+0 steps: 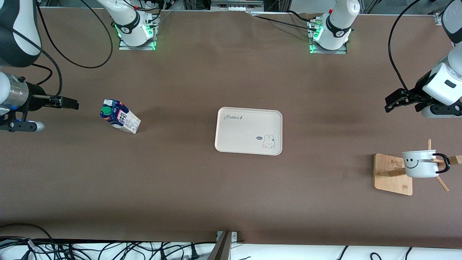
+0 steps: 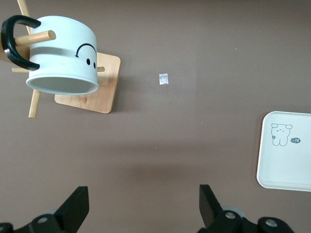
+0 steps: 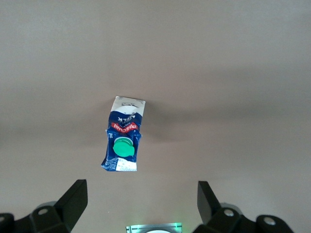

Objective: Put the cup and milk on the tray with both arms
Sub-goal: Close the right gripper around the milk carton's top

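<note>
The cream tray [image 1: 249, 144] lies at the middle of the table and is bare; its end shows in the left wrist view [image 2: 286, 165]. The milk [image 1: 120, 116] stands on the table toward the right arm's end, green cap up; it also shows in the right wrist view [image 3: 123, 141]. The cup [image 1: 420, 164] hangs by its handle on a peg of a wooden rack toward the left arm's end [image 2: 60, 53]. My right gripper [image 1: 75, 104] [image 3: 141, 201] is open and empty, apart from the milk. My left gripper [image 1: 388, 103] is open and empty, over bare table apart from the cup [image 2: 143, 208].
The rack's square wooden base [image 1: 391, 175] stands nearer to the front camera than the tray; it shows in the left wrist view [image 2: 92, 94]. A small pale scrap [image 2: 164, 79] lies on the brown table between rack and tray. Both arm bases stand along the top edge.
</note>
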Motion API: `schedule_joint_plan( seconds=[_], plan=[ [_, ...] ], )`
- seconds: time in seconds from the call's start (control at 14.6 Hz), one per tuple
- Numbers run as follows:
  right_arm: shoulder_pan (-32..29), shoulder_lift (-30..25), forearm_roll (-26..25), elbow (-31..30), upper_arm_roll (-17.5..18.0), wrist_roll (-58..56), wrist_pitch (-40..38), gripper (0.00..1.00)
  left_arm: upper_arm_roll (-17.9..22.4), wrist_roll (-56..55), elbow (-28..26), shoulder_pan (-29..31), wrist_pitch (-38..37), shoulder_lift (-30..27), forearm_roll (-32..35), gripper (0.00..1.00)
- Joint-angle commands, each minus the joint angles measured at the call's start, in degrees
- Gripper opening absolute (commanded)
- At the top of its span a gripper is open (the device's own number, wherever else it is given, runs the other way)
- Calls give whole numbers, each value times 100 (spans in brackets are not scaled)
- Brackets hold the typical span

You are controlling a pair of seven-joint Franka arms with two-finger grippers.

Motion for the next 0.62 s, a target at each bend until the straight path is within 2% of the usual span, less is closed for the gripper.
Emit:
schedule_joint_plan(
  seconds=[0.0,0.34,0.55],
  plan=[
    [66,255,214,55,25,68,70,100,-14,-39,186,15,-155,81,-53,100],
    [225,634,337,-15,25,155,360,100,-14,-39,186,24,-155,81,-53,100],
    [225,634,337,-383,34,156,799,100,-14,-39,186,32,-155,81,-53,100]
  ],
)
